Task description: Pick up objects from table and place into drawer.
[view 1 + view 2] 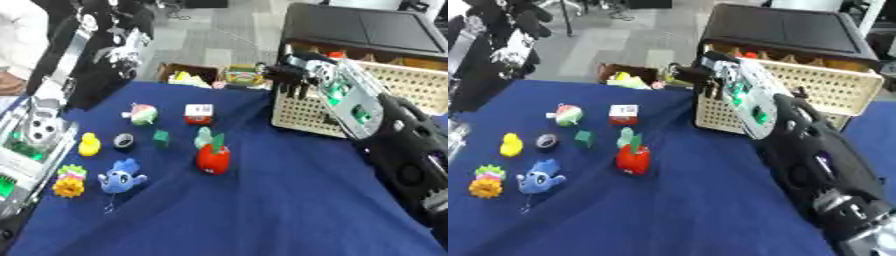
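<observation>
Nearest, on the blue surface (262, 210), lie an orange flower (68, 187) and a blue fish toy (120, 179). Beyond them stand a red apple (213, 159), a yellow duck (88, 144), a dark ring (124, 142) and a green cube (162, 138); farther back, a round toy (142, 114) and a red-white box (199, 114). Right hand (290, 79) hangs at the cream basket (411, 85) front corner, fingers pointing down and seemingly empty. Left hand (39, 125) shows at the left edge; its fingers cannot be made out.
</observation>
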Robot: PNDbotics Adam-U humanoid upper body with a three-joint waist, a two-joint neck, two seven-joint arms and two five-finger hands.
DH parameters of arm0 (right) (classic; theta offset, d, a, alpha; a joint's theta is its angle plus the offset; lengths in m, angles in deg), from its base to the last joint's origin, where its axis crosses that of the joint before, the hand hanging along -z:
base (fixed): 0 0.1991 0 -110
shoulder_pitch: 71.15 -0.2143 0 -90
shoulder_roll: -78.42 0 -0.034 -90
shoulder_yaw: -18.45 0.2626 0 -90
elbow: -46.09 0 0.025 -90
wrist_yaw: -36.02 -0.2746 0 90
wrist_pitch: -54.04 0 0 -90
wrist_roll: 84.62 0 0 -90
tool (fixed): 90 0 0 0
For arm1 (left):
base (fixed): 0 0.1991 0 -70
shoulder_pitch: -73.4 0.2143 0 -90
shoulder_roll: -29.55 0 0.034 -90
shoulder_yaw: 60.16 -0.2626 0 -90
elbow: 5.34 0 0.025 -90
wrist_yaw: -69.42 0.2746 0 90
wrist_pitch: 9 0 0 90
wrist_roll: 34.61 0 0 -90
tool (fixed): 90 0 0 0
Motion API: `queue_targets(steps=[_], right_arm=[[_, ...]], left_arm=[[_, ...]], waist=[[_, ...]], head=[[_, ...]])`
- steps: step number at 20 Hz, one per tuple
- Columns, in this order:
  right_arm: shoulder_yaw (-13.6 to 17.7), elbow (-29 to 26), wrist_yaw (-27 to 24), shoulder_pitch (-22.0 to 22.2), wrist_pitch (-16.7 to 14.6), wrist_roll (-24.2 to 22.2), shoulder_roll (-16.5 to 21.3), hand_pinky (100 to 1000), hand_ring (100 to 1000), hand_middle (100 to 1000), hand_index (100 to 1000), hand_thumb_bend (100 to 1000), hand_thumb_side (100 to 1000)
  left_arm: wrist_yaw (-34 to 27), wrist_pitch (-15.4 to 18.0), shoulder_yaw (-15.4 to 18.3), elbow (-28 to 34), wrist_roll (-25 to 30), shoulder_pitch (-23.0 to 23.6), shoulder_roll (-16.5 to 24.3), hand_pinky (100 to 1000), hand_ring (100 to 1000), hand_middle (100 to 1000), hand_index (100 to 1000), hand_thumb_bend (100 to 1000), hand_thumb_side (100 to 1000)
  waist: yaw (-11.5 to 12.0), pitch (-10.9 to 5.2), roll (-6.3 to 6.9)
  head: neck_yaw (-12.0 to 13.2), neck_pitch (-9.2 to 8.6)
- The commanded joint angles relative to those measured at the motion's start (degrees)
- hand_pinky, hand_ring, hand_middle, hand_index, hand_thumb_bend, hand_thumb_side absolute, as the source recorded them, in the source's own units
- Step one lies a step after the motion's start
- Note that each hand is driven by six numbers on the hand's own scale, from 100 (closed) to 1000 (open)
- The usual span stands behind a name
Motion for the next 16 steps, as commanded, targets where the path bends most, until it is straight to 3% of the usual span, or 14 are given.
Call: queue_targets(steps=[1, 11, 16], right_arm=[[0.3, -0.4, -0.2, -1.6, -0.1, -0.3, 0.8, 524, 695, 794, 872, 100, 1000], [0.1, -2.3, 0.5, -1.5, 0.8, 0.4, 1.1, 518, 691, 791, 871, 100, 1000], [-0.4, -4.5, -1.1, -1.1, 0.3, -1.5, 2.4, 496, 667, 769, 862, 100, 1000]], left_arm=[[0.3, 0.1, 0.3, 0.7, 0.0, -0.5, 0.5, 461, 678, 682, 884, 100, 768], [0.4, 0.2, 0.3, 0.7, 0.0, -0.4, 0.5, 463, 678, 682, 884, 100, 766], [0.4, 0.3, 0.4, 0.7, -0.1, -0.2, 0.6, 464, 679, 681, 884, 100, 766]], waist=[[0.1, -1.04, 0.23], [0.0, -0.98, 0.25], [0.0, -1.01, 0.27]], head=[[0.2, -0.50], [0.2, -0.71], [0.4, -0.57]])
